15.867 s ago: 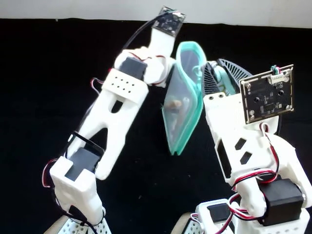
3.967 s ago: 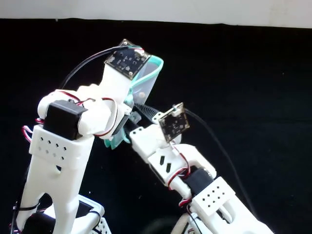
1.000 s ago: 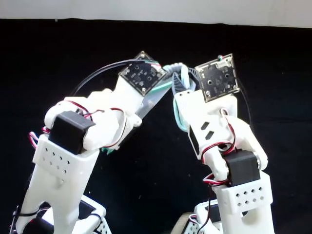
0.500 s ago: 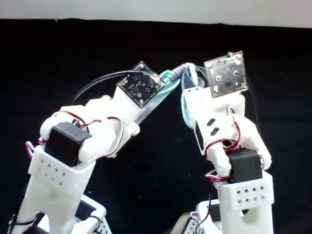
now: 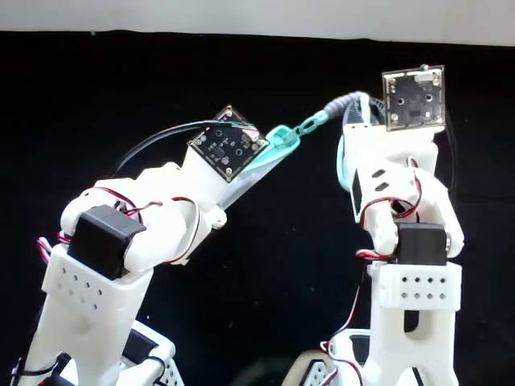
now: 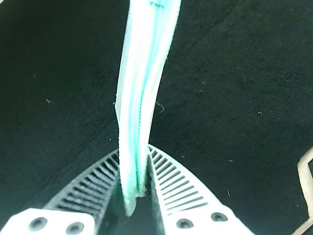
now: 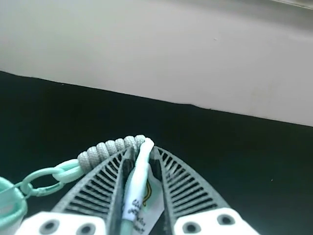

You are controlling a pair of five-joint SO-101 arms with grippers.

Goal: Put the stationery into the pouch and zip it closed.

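- The black surface (image 5: 96,88) lies below the work; the zipping is done in the air.
- The left arm (image 5: 121,241), lower left of the high view, leans up toward the centre. I judge it is the anchor, so the pull meets resistance.
- The right arm (image 5: 402,233) stands tall at the right and draws the zip away from the left one.
- The pouch (image 5: 256,165) hangs slanted in the upper centre, between the two arms.
- The left hand (image 6: 134,191) is closed on the pouch (image 6: 144,73), with the teal edge pinched between its ribbed fingers.
- The right hand (image 7: 142,152) is closed on a white tag (image 7: 137,191), where the grey cord (image 7: 110,149) ends.
- The teal links (image 5: 310,125) join the cord to the pouch corner in a tight line.
- The zip seems almost shut, but the slider is hidden.
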